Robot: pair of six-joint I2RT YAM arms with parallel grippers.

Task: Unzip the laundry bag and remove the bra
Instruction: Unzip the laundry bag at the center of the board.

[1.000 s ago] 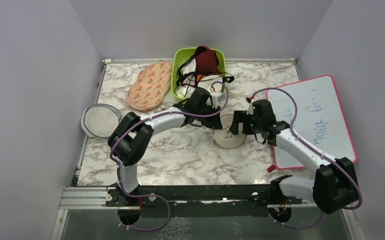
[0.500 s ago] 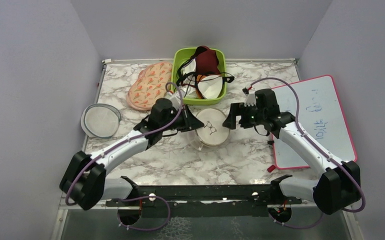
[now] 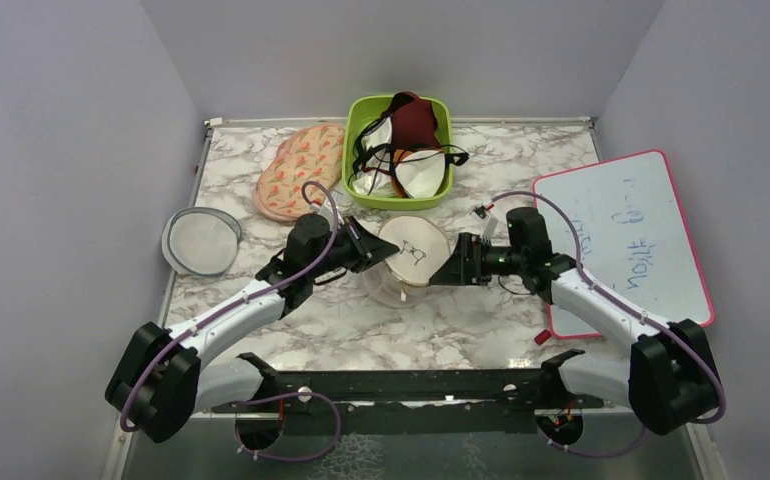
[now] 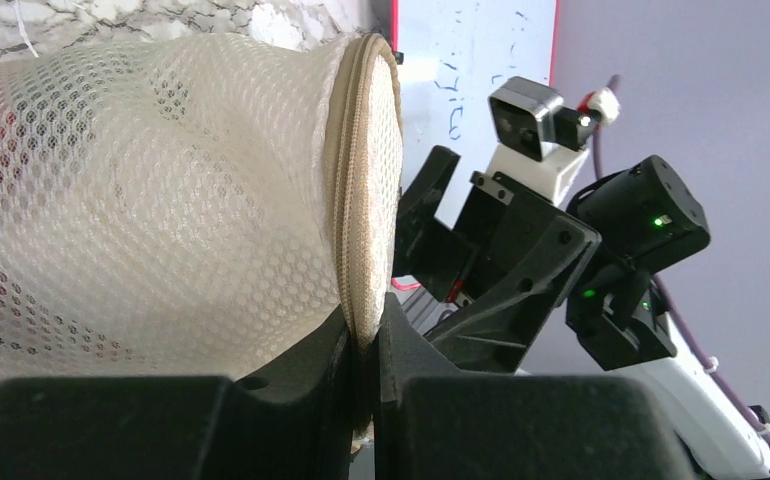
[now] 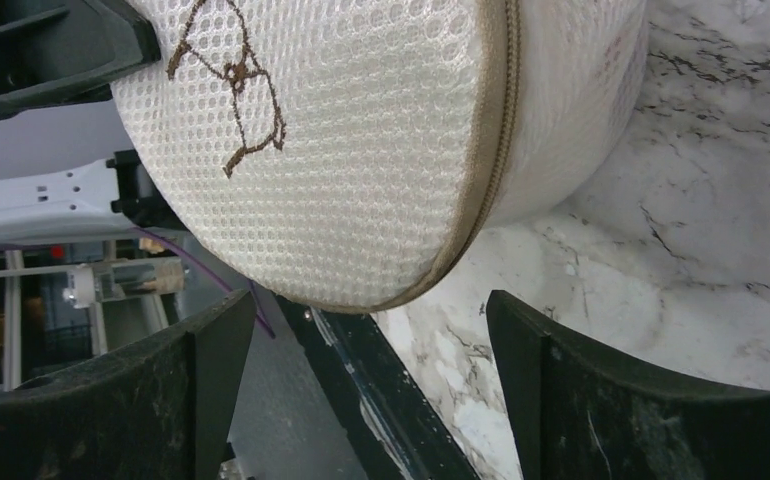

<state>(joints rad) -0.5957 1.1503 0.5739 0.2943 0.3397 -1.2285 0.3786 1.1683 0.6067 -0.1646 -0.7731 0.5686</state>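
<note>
Now: laundry bag (image 3: 413, 255) is near the middle of the table (image 3: 361, 320), toward the far edge. It is tipped up on its rim, with the black-marked face turned toward the right arm. Left hand (image 3: 373, 252) is pinched narrow on the zip (image 4: 361, 200) seam at the bag's left rim and holds it up. Right hand (image 3: 448, 268) stands wide and empty, just beside the bag's right rim, not touching.

In the right wrist view the seam arcs across the gap between the fingers. No zip puller found in any view. Bra: only a faint reddish tint through the mesh, shape not tellable.

Judgement: the right hand is the free one and faces the seam, so the next move turns on locating the puller along that arc.
</note>
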